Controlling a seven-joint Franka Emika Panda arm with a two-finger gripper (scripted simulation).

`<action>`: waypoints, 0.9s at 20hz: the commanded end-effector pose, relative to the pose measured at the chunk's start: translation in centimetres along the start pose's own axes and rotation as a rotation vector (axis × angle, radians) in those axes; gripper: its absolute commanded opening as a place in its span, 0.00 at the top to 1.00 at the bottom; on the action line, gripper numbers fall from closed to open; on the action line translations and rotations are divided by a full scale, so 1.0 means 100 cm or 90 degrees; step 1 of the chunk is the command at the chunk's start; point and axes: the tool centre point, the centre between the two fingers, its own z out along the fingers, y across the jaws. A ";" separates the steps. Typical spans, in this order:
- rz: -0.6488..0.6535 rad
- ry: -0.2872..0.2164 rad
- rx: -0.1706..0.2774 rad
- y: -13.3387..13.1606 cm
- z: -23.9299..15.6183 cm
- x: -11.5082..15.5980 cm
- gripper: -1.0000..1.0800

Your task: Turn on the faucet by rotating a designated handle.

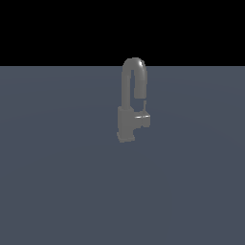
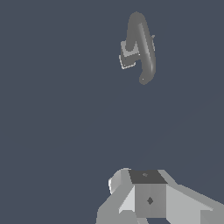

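Note:
The grey faucet (image 1: pixel 128 122) stands on the flat grey floor, with a boxy base and a tall arched spout (image 1: pixel 134 72) that curves down. The handle (image 1: pixel 143 116) is a short thin lever with a blocky stub, sticking out of the base toward the exterior view's right. In the wrist view the faucet (image 2: pixel 139 46) shows from above, spout over base; the handle is not clear there. My gripper (image 2: pixel 146 192) shows only as pale blocky parts at the frame edge, well apart from the faucet and touching nothing. Its jaw gap is not visible. The arm is out of the exterior view.
A flat blue-grey floor (image 1: pixel 57 182) spreads around the faucet on all sides. A black background lies beyond its far edge. No other objects are in view.

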 end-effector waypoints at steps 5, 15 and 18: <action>0.043 -0.053 0.042 0.002 0.003 0.036 1.00; 0.114 -0.139 0.111 0.009 0.014 0.092 1.00; 0.135 -0.166 0.132 0.012 0.019 0.109 1.00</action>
